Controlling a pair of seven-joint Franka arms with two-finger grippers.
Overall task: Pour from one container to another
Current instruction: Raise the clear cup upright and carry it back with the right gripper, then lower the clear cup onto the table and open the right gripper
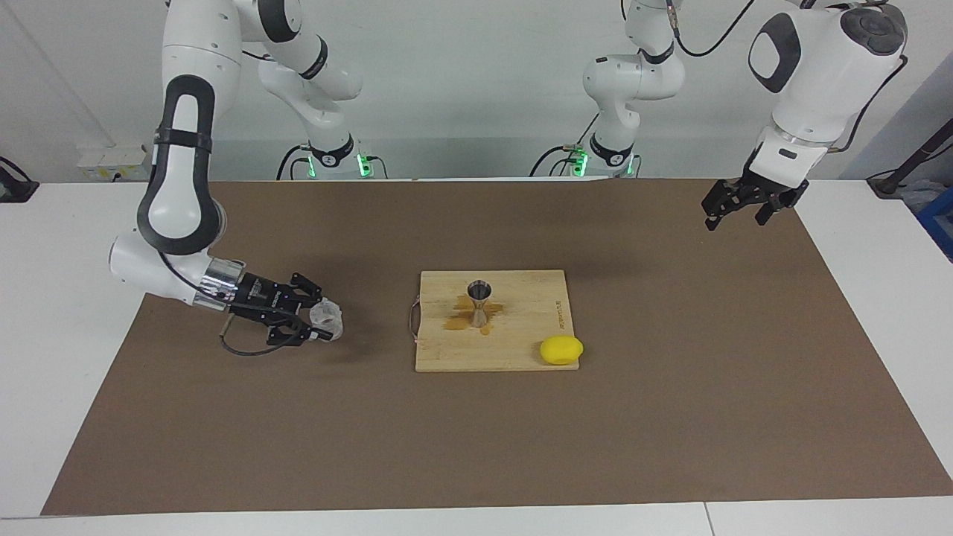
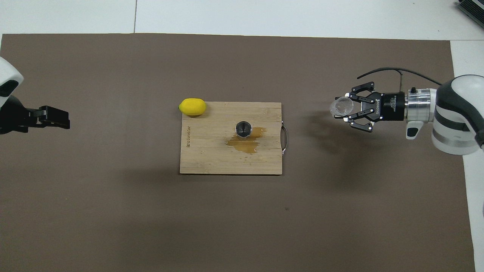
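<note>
two arms are mine, and only one is busy. my right arm bends down low over the right arm's end of the bench (image 1: 476, 476), forearm near level, wrist stretched toward the cutting board (image 1: 521, 350). my right gripper (image 1: 322, 318) points sideways at the board, its jaws clamped on the glass cup (image 1: 328, 318), which is roughly upright in the grip, up over the brown mat (image 1: 223, 417) and well apart from the board.

my left arm waits, raised high over the left arm's end of the mat, elbow up and wrist hanging down. my left gripper (image 1: 744, 210) hangs in the air with its jaws apart, holding nothing.

the steel jigger (image 1: 479, 303) stands upright near the middle of the board, apart from both grippers. a brown puddle (image 1: 465, 314) spreads on the wood around its foot. a lemon (image 1: 561, 350) sits at the board's corner farther from the robots, toward the left arm's end, half over the edge.

the overhead view looks straight down the jigger (image 2: 243, 129) into its open top cone, and shows the puddle (image 2: 247, 142) running toward the board's metal handle (image 2: 284, 138); it also shows the cup (image 2: 341, 107) as a clear round between my right gripper's (image 2: 346, 108) fingers (image 2: 361, 99). only a dark part of my left gripper (image 2: 55, 118) enters that view. the facing view alone shows how high each gripper hangs, and the jigger's narrow waist.
</note>
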